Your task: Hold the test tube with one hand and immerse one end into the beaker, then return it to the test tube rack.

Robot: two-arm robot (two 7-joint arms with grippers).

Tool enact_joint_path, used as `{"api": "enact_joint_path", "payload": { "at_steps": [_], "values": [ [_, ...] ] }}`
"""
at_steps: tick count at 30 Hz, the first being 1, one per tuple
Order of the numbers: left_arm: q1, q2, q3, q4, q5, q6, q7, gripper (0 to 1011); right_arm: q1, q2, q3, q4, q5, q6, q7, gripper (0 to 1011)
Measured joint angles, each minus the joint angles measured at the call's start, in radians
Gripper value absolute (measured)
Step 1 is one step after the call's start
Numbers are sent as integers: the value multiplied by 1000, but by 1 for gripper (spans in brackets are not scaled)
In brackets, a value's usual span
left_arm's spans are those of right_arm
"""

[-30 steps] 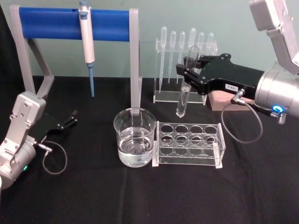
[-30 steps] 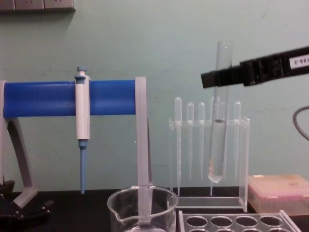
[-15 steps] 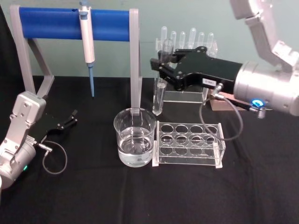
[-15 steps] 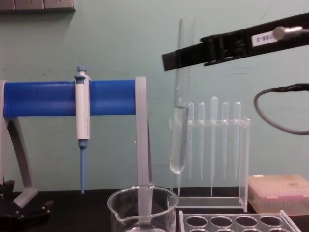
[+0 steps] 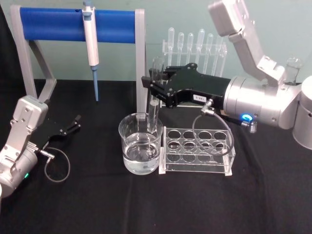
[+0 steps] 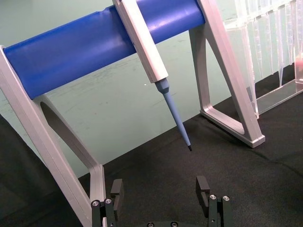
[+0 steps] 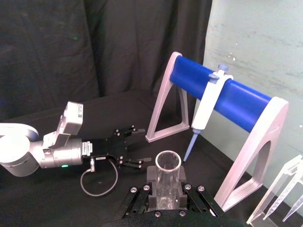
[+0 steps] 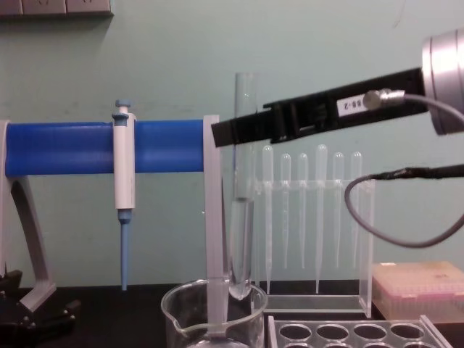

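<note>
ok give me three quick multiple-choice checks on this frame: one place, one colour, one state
1. Where is the test tube?
A. Standing in the rack
B. Held upright over the beaker by the right gripper
C. Lying flat on its side

2. What colour is the bar the pipettor hangs on?
A. Blue
B. Red
C. Yellow

3. What state is the left gripper in?
A. Shut on the test tube
B. Shut on the pipettor
C. Open and empty, low on the robot's left

Answers
B: the chest view shows its rounded end near the beaker's rim, the gripper clamped higher up, the rack empty.
A: the bar is blue in the head view.
C: the left wrist view shows its fingers apart, nothing between.
</note>
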Motion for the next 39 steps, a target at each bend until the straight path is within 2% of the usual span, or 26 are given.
{"api": "enact_joint_path", "payload": {
  "at_steps": [8,22,28,39],
  "values": [
    [0,0,0,0,0,0,0,1000,-3,-12,-32,44,-4,-32,0,225],
    [0,0,0,0,0,0,0,1000,-29,-56,-70,131,-69,-130,-2,225],
    [0,0,0,0,0,0,0,1000,-44,-74,-75,153,-101,-155,-3,225],
    [0,0,0,0,0,0,0,1000,-72,-96,-73,179,-137,-165,-4,225]
  ]
}}
